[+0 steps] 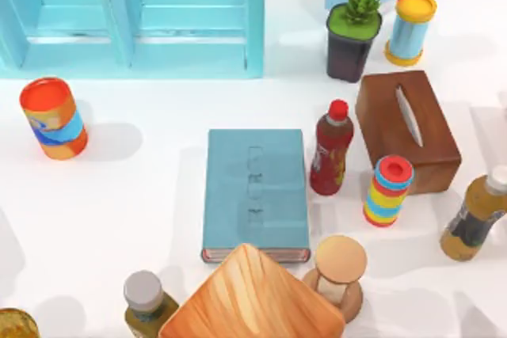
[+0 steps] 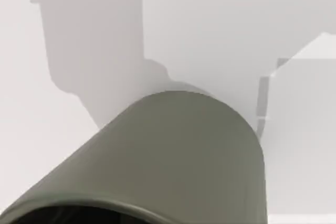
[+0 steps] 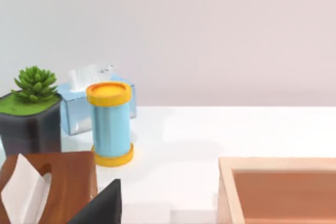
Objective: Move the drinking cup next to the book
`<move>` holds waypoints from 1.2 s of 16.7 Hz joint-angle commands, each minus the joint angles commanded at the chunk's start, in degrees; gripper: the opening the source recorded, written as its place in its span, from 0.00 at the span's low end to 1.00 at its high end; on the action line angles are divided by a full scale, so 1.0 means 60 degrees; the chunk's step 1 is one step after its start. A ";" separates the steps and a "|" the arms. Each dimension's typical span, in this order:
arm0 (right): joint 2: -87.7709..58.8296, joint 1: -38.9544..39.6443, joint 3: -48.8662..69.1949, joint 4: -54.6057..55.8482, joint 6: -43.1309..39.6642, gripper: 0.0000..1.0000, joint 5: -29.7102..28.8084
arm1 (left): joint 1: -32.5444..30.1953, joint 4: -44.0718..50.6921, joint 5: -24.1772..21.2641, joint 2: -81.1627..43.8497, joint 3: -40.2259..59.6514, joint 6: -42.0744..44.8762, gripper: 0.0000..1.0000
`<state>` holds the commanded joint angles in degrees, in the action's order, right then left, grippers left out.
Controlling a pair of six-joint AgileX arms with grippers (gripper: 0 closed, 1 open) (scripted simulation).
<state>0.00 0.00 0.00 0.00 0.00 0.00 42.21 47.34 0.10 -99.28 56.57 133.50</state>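
The drinking cup [image 2: 178, 156] is seen close up in the left wrist view, its smooth grey-green side lying across the frame and the dark mouth of its rim cut off at the picture's edge, with a white surface and grey shadows behind it. Its place on the table [image 1: 142, 195] cannot be told from that view. How far the left gripper is open, and whether the cup is held by it, cannot be told, and the same is true of the right gripper. In the top view the book [image 1: 255, 191] is laid flat near the middle of the table, its brownish page edge turned toward 6 o'clock. A red-capped bottle [image 1: 331, 152] is stood just beside the book at its 3 o'clock, and a wooden tissue box [image 1: 408, 128] is placed farther out at 2 o'clock. A rainbow-striped container [image 1: 388, 190] is set at about 4 o'clock of the bottle. An orange can [image 1: 54, 118] is found well apart from the book at 10 o'clock. A wooden slab [image 1: 249, 298] is seen at the book's 6 o'clock, overlapping its page edge.
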 joint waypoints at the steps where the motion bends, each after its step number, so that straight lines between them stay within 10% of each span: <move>1: 0.0000 0.0000 0.0000 0.0000 0.0000 1.00 0.0000 | 0.0001 -0.0027 0.0000 -0.0010 -0.0024 0.0002 1.00; 4: 0.0000 0.0000 0.0000 0.0000 0.0000 1.00 0.0000 | 0.0001 -0.0027 0.0000 -0.0010 -0.0024 0.0002 1.00; 17: 0.0000 0.0000 0.0000 0.0000 0.0000 1.00 0.0000 | 0.0001 -0.0027 0.0000 -0.0010 -0.0024 0.0002 0.02; 20: 0.0000 0.0000 0.0000 0.0000 0.0000 1.00 0.0000 | 0.0001 -0.0027 0.0000 -0.0010 -0.0024 0.0002 0.00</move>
<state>0.00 0.00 0.00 0.00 0.00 0.00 42.22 47.18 0.10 -99.34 56.43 133.51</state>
